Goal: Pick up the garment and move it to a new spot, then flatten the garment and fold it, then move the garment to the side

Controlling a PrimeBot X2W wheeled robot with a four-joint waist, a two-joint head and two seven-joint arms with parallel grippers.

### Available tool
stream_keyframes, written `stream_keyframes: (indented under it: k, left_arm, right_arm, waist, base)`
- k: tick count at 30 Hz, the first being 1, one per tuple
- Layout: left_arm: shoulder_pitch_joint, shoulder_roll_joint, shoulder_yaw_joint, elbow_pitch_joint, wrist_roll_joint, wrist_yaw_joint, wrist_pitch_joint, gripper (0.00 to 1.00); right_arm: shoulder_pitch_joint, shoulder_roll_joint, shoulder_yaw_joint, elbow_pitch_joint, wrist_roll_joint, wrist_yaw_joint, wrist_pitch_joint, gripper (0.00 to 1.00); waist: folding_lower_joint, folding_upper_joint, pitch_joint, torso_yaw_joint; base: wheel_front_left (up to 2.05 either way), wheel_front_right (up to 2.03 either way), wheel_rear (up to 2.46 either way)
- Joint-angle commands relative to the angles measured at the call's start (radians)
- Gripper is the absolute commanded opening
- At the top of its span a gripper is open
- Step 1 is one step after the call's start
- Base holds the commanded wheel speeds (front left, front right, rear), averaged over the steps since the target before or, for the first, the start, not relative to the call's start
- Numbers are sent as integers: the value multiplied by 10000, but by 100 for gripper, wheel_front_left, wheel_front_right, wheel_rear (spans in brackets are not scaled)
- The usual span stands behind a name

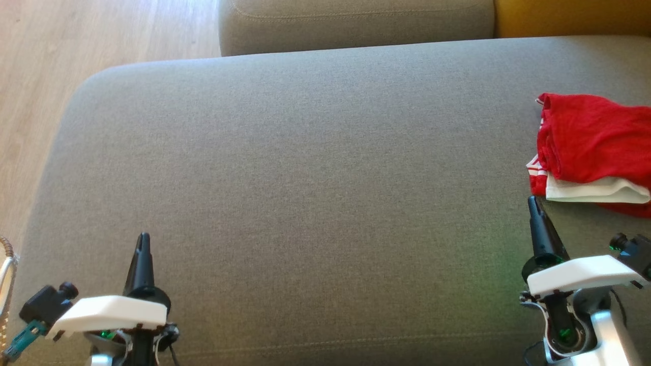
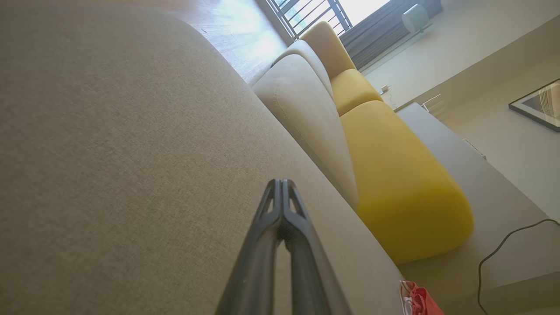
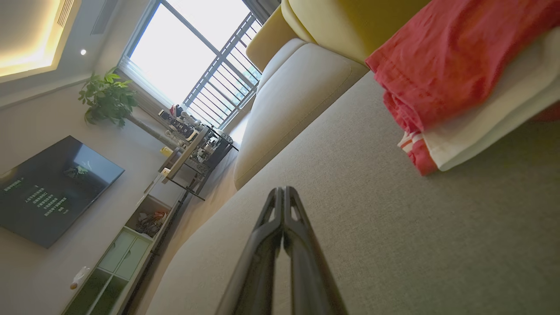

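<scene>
Shut tight and holding nothing, the left gripper (image 1: pixel 144 244) sits low on its own side, and the right gripper (image 1: pixel 535 206) points at the garment (image 1: pixel 592 137), just beside it. I think they hang back because the folding looks done. The big grey sofa seat (image 1: pixel 305 178) gives a soft flat place to work. The red garment lies folded at its far right, with a white layer (image 1: pixel 590 190) peeking out.
</scene>
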Motion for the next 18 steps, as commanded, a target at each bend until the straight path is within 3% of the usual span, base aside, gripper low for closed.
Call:
stream_keyframes:
  k: [1, 18]
  left_arm:
    - [-551, 139, 249, -274, -308, -58, 80, 0]
    - [-697, 149, 428, -147, -1935, -112, 537, 0]
  right_arm:
    - [-152, -35, 45, -415, 367, -2, 82, 0]
    - [-63, -34, 13, -555, 2252, -2, 547, 0]
  waist:
    - [-1, 0, -11, -10]
    - [-1, 0, -106, -95]
  base:
    - [0, 0, 0]
    - [0, 0, 0]
